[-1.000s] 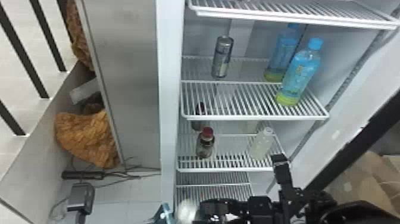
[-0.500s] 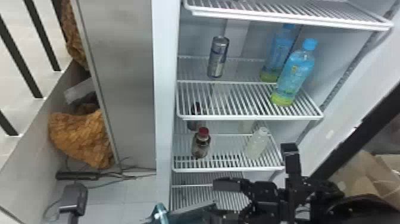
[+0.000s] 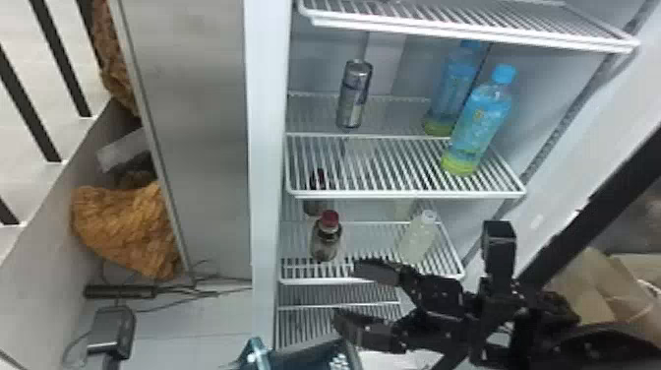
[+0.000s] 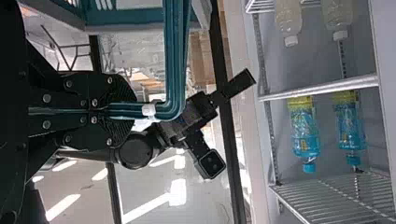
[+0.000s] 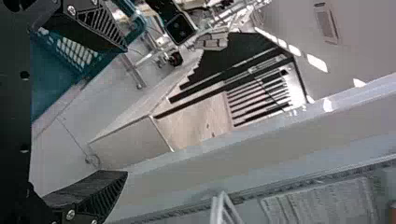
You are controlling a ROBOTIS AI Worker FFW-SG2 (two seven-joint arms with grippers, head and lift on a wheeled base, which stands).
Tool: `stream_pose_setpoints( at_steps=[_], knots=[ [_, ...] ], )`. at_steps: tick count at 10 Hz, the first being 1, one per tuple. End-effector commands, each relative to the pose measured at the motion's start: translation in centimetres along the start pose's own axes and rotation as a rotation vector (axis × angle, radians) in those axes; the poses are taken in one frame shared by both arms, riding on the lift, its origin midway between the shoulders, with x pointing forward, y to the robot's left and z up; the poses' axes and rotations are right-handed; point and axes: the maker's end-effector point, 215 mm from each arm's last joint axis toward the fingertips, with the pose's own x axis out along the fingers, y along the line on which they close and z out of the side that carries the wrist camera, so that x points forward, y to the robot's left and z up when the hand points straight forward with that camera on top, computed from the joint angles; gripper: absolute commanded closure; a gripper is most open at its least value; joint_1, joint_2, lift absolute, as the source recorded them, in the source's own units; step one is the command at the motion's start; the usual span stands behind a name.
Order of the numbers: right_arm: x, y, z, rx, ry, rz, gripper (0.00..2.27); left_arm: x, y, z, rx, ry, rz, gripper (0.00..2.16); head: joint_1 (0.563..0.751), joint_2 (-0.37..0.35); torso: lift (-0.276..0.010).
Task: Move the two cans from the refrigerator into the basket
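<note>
Can upright on the refrigerator shelf, left of the blue bottles; my right hand is well below it, spread wide and empty. I've got my left hand closed around the handle of the teal basket.

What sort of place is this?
Probably an indoor robot test space built around a drinks refrigerator: its wire shelves hold blue-capped bottles and a silver can, and an open black robot hand hangs in front.
</note>
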Motion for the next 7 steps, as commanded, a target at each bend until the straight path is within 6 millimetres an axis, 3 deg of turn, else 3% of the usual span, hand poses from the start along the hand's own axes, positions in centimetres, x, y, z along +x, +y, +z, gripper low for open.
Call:
stream_pose_setpoints(
  at_steps=[1,7],
  knots=[
    [-0.1,-0.2,1.3,-0.016,-0.049,-0.019,0.12,0.0,-0.1,-0.1,-0.003,0.004,-0.003,1.20,0.695,-0.178,-0.035],
    [-1.5,-3.6,6.8,-0.126,-0.161,-0.231,0.12,-0.1,0.0,-0.3,-0.007,0.002,-0.003,1.20,0.695,-0.199,-0.035]
  ],
)
